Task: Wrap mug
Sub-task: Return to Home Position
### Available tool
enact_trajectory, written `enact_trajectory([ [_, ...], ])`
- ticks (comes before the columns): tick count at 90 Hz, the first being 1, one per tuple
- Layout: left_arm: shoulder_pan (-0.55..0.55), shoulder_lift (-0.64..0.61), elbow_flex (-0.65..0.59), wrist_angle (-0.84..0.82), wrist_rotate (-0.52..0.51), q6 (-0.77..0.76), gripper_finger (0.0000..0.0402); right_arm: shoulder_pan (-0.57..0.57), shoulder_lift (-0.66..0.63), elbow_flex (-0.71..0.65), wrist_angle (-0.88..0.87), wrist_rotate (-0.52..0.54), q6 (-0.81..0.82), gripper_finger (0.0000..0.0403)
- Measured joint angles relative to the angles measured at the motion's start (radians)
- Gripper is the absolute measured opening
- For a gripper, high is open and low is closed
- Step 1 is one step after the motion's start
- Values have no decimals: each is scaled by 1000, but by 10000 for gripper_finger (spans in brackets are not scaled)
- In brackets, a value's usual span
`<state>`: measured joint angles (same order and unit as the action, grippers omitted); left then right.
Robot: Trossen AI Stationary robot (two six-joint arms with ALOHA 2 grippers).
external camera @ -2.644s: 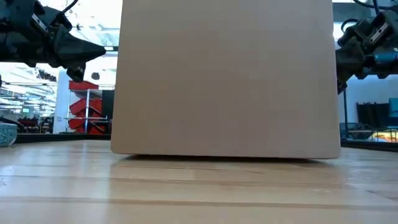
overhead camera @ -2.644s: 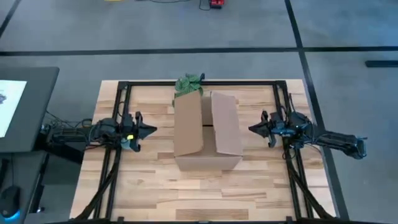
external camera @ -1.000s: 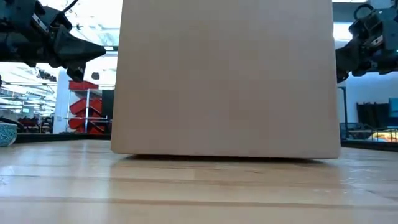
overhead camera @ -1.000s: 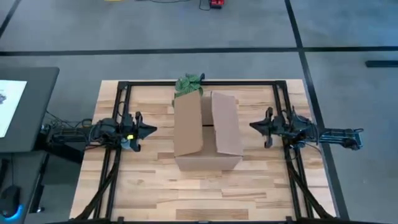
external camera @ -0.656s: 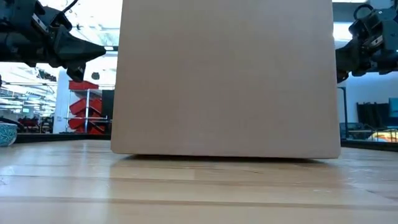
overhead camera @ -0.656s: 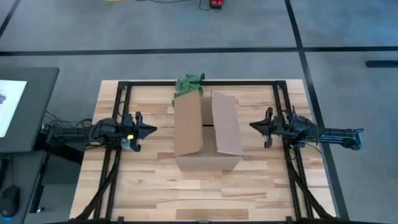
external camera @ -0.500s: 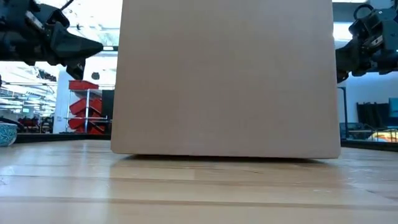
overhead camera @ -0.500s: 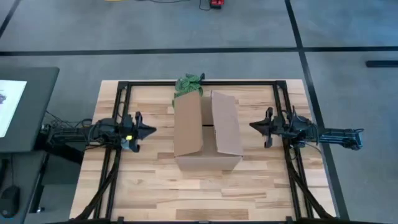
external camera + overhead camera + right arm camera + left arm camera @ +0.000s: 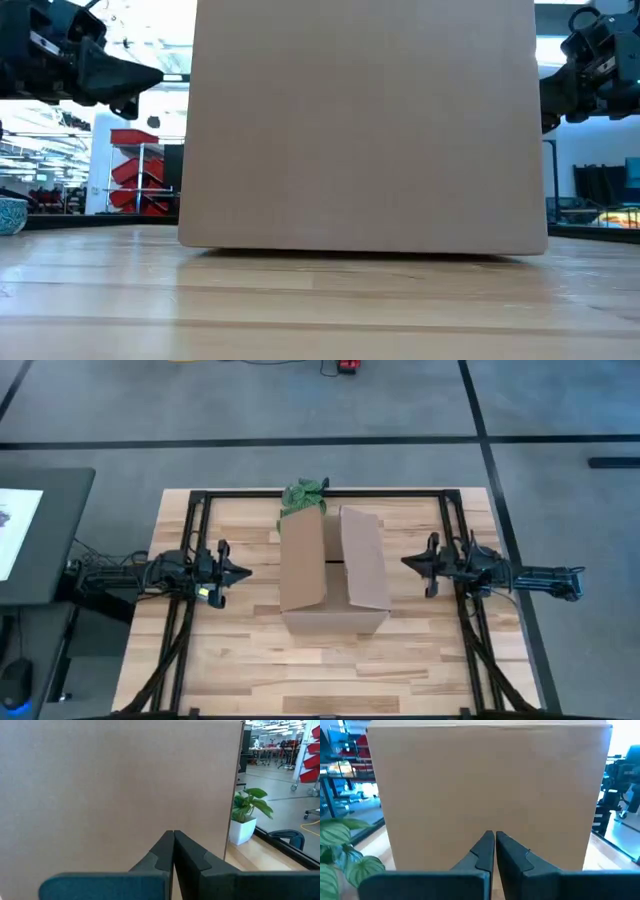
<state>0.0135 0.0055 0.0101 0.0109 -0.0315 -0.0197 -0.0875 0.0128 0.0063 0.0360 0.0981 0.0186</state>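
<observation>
The left fingers (image 9: 240,571) hang above the wooden surface (image 9: 250,660), pressed together on nothing, tips aimed at the cardboard box (image 9: 332,575) and well apart from it. To finish cleanly, I judge this arm should draw straight back along its own line, level and unhurried, with no sideways swing. The box stands mid-surface, its two top flaps folded over with a narrow dark gap between them. The mug cannot be seen, so it is presumably inside; any knock to a wall or flap could undo the closing. A leafy plant (image 9: 303,495) sits just behind the box at the far edge; neither arm needs to go near it. The right fingers (image 9: 408,564) are likewise closed and empty, pointing at the box's other side, near but not touching; that arm wants the same straight retreat.
</observation>
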Motion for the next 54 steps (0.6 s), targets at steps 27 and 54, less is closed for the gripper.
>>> enact_trajectory([
  [27,0,0,0,1,0,-42,0,0,0,0,0,0,0,0],
  [54,0,0,0,3,-1,-41,0,0,0,0,0,0,0,0],
])
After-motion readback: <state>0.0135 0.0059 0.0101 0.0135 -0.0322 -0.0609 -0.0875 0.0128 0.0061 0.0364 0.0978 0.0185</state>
